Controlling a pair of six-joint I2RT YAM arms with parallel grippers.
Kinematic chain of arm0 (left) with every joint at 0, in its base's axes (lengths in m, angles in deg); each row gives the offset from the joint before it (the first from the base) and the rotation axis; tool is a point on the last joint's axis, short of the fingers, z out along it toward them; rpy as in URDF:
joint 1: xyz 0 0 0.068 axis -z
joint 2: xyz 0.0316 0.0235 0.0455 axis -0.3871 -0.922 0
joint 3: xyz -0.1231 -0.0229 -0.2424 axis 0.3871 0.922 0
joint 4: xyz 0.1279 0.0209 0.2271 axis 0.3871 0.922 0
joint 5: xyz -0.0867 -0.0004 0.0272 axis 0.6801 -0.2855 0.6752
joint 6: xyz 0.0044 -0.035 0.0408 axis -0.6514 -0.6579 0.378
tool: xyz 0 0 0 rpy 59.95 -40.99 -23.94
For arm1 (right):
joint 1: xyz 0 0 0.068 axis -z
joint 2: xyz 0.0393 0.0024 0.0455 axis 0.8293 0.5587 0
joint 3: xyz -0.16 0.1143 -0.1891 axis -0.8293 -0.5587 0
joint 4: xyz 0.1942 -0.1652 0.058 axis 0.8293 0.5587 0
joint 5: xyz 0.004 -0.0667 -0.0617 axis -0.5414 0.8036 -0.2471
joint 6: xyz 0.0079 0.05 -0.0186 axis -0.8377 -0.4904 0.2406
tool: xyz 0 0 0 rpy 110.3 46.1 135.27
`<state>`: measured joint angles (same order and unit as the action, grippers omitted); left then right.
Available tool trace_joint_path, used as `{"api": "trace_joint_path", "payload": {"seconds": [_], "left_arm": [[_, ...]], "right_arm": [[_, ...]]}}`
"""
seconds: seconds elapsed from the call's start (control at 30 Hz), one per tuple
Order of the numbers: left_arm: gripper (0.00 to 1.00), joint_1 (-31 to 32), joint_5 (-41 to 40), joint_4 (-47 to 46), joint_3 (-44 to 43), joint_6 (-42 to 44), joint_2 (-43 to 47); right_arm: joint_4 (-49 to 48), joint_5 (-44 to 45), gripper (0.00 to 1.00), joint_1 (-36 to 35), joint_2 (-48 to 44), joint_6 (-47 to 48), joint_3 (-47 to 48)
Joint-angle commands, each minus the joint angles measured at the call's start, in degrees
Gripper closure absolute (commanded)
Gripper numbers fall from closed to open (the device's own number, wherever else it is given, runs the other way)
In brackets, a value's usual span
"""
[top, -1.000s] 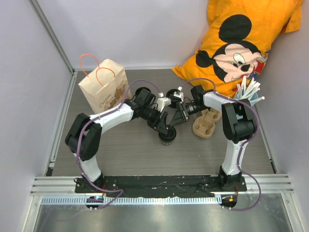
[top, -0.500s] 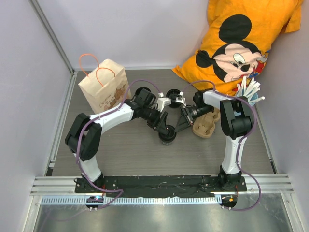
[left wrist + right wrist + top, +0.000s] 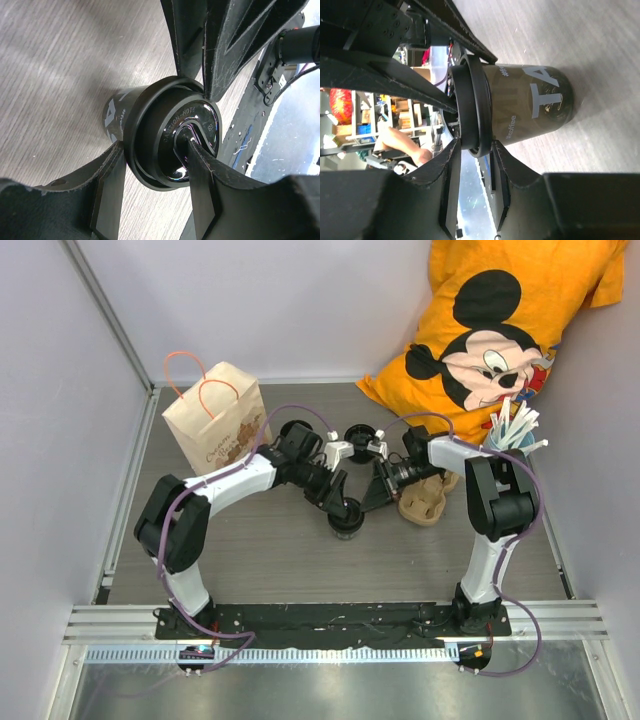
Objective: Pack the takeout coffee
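The takeout coffee (image 3: 346,525) stands mid-table (image 3: 270,560), with the left hand (image 3: 155,150) clamped on its lid. The right hand (image 3: 474,150) has swung in from 2 o'clock and is narrowing astride the lid (image 3: 185,132) rim. Whether it pinches yet is unclear. It is likely seating the lid before bagging.

My bench (image 3: 270,560) is dark wood-grain. On it stand a paper bag (image 3: 215,428) at far left, a lidded black cup (image 3: 345,523) mid-bench, a pulp carrier (image 3: 425,498) near its right, and a straw cup (image 3: 514,430) beside an orange cushion (image 3: 490,330) at far right.
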<state>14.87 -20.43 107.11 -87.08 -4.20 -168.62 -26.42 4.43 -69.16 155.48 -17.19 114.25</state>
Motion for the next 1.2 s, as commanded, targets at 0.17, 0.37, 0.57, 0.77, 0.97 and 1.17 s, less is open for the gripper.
{"api": "trace_joint_path", "payload": {"seconds": [0.17,0.37,0.57,0.77,0.97,1.17], "left_arm": [[1.00,0.76,-15.45,4.01,3.72,7.04,-4.37],[1.00,0.76,-15.36,3.92,3.99,7.23,-4.11],[1.00,0.76,-15.36,3.92,3.99,7.14,-4.11],[1.00,0.85,-15.36,3.92,3.90,7.23,-4.46],[1.00,0.94,-15.63,4.01,4.07,7.49,-4.37],[1.00,0.94,-16.59,4.01,3.99,7.67,-4.55]], "right_arm": [[-14.08,3.26,0.69,-1.20,1.97,-5.62,-0.18],[-14.08,2.12,0.68,-0.41,2.41,-5.79,2.01],[-14.78,2.73,0.64,1.35,2.24,-6.49,2.81],[-17.42,2.47,0.61,1.52,1.98,-8.51,2.02],[-16.55,3.26,0.64,1.52,3.12,-7.73,1.58],[-11.97,3.35,0.64,0.82,3.30,-3.33,1.58]]}}
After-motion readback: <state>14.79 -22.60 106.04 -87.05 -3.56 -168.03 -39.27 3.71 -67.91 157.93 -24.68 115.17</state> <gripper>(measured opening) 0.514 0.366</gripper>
